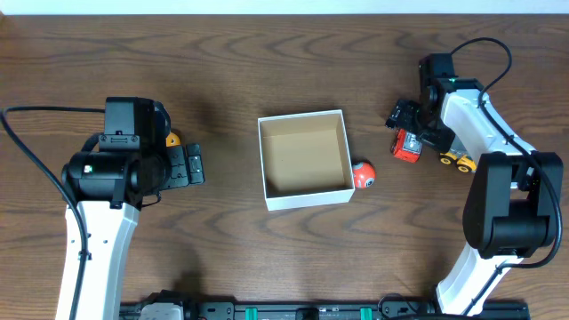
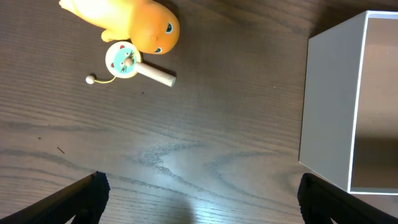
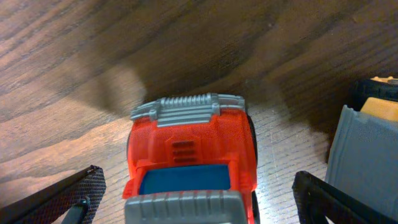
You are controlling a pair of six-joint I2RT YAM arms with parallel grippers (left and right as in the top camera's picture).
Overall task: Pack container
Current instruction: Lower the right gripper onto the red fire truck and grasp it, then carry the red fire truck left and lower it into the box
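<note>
Orange toy (image 2: 124, 25), rattle (image 2: 127, 62): clear from left wrist, mostly hidden overhead. Container (image 1: 307, 197): white walls, brown inside. Left pincer (image 2: 202, 193), right pincer (image 3: 196, 186): both spread wide.

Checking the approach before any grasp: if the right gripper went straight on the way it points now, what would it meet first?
The red toy truck, centred between the open fingers of the right gripper. The yellow-and-grey toy beside it looks off that line, though depth is unclear.
</note>
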